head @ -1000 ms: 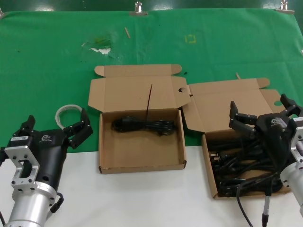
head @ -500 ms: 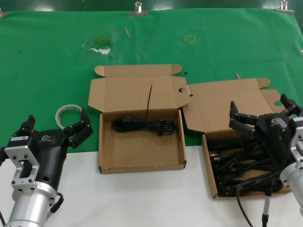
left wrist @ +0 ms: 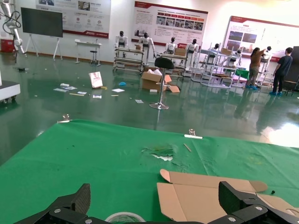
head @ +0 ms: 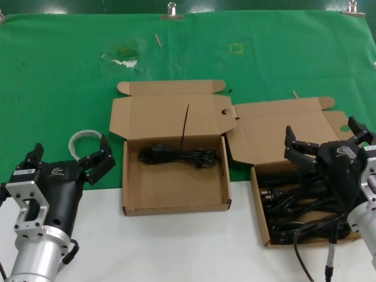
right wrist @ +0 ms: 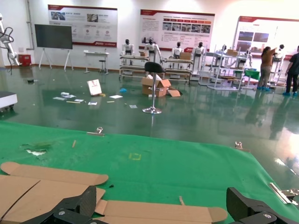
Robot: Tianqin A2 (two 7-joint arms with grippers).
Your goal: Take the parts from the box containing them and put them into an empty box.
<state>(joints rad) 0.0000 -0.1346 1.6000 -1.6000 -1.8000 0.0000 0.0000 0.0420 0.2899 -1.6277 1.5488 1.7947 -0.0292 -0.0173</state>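
The box containing the parts [head: 262, 220] stands at the right and holds several black cable bundles [head: 299, 205]. Its lid [head: 276, 126] lies open behind it. The other box [head: 176, 197] stands in the middle with one coiled cable bundle [head: 176, 156] at its back wall and its lid [head: 170, 114] open; a lid ear with a round hole [head: 225, 113] sits between the boxes. My right gripper [head: 326, 138] is open and empty, above the back of the full box. My left gripper [head: 69, 155] is open and empty, left of the middle box. Both show in the wrist views [left wrist: 156, 200] [right wrist: 163, 200].
A white tape ring [head: 82, 141] lies on the green cloth just beyond my left gripper, also in the left wrist view [left wrist: 124, 218]. My right arm's own cable hangs over the right box's front. White scraps [head: 123, 60] lie far back.
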